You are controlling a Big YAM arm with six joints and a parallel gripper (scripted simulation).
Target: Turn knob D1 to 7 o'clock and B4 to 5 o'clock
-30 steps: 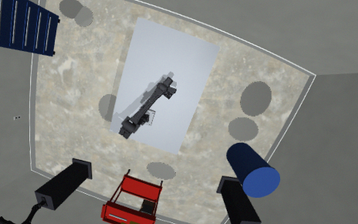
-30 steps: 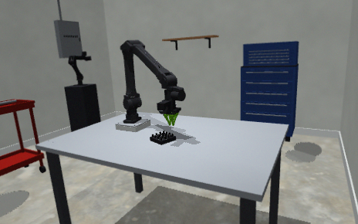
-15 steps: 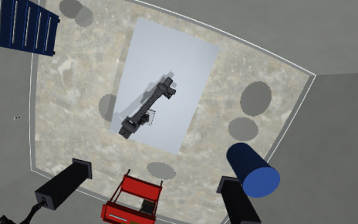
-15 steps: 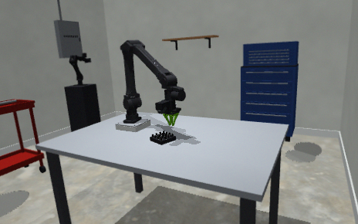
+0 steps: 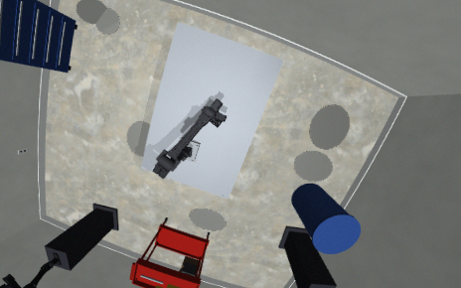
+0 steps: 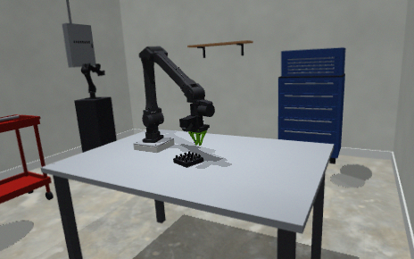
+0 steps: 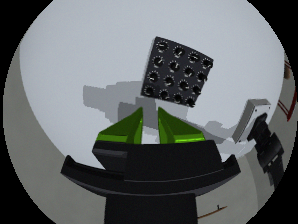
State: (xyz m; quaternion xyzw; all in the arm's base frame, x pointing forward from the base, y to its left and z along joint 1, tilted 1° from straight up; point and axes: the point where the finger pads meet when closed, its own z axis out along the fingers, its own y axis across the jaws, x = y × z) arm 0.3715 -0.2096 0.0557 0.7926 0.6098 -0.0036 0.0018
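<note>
Grey workshop room: red cart (image 6: 9, 120) far left of the white table (image 6: 254, 179), arm base (image 6: 167, 144) left of the knob box (image 6: 188, 159), blue tool cabinet (image 6: 311, 96) well to its right. The gripper (image 6: 197, 138) hangs above and just behind the knob box, touching nothing, green fingers narrowed to a slim gap with nothing between them, probably pre-set to knob width before dropping onto D1 or B4. The wrist view shows the knob grid (image 7: 177, 71) just ahead of the fingertips, though pointer lines are too small to read; in the top view the arm mostly hides the box.
</note>
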